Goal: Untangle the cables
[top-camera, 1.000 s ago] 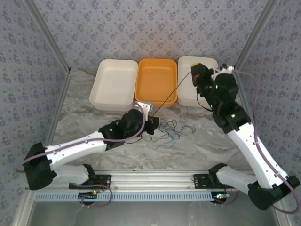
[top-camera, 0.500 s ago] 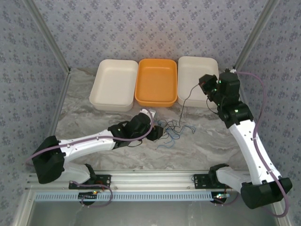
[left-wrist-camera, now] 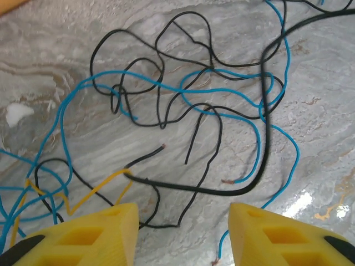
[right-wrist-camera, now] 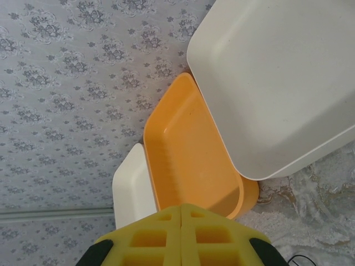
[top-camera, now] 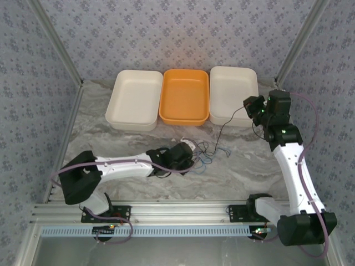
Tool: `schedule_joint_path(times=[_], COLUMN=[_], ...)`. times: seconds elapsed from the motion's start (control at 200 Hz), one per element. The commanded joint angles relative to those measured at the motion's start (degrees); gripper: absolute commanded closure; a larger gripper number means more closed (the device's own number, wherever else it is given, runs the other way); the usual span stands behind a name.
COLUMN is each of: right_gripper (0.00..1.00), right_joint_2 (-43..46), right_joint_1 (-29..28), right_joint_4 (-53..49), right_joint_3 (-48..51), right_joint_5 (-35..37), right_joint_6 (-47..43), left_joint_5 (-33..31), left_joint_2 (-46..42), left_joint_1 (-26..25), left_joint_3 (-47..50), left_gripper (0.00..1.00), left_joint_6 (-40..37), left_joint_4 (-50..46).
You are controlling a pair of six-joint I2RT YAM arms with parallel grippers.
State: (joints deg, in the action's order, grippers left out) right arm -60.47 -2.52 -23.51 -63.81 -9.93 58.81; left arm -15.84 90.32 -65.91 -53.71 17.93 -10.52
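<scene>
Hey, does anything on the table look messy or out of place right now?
Yes: the cables lie tangled in a heap on the table, black, blue and yellow strands crossing. One black cable stretches from it up to the shut right pincer.

The left gripper [left-wrist-camera: 183,221] holds its two yellow fingers [left-wrist-camera: 105,230] well apart over the marbled bench [left-wrist-camera: 55,44]. Just ahead the cables [left-wrist-camera: 222,90] lie loosely tangled, thin black loops crossing blue ones. A yellow strand [left-wrist-camera: 100,188] (near the left finger) meets a thicker black strand [left-wrist-camera: 194,188].
</scene>
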Motion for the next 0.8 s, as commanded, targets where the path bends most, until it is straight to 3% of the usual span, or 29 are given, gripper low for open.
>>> schedule_joint_path(times=[0.0,0.165,0.335,0.415,0.51,0.57,0.675,0.794], right_gripper=[1.0,1.0,1.0,1.0,1.0,1.0,1.0,1.0], right_joint_2=[-0.4,-1.0,-0.8,-0.7,-0.8,-0.8,-1.6,-3.8], right_joint_1=[1.0,1.5,2.0,2.1,2.0,2.0,1.8,0.2], right_joint_4=[-0.9,-0.8,-1.0,-1.0,-0.7,-0.7,-0.9,-0.9], right_joint_3=[-0.9,-1.3,-1.8,-2.0,-2.2,-2.5,-3.9,-7.0], right_joint_5=[-3.3,-4.7,-5.3,-5.6,-6.0,-6.6,-7.9,-8.8], right_joint_6=[-1.3,-1.2,-1.0,-1.0,-0.8,-0.8,-1.4,-2.1], left_joint_5=[-12.7,-22.1,-25.9,-27.4,-27.2,-28.8,-29.7,-28.3], left_joint_2=[2.5,9.1,15.4,16.0,16.0,15.1,9.8,3.6], left_joint_1=[-4.3,-6.8,-6.4,-5.5,-4.5,-4.5,-4.7,-3.7], left_joint_3=[-2.9,-5.0,-9.1,-10.1,-11.7,-12.2,-12.6,-16.2], left_gripper=[0.49,0.44,0.48,0.55,0.9,1.0,1.0,1.0], left_joint_6=[-13.0,-17.5,-18.0,-17.9,-17.9,-17.8,-15.8,-10.2], left_joint_4=[-2.4,-0.3,0.2,0.9,-0.3,-2.0,-8.2,-23.3])
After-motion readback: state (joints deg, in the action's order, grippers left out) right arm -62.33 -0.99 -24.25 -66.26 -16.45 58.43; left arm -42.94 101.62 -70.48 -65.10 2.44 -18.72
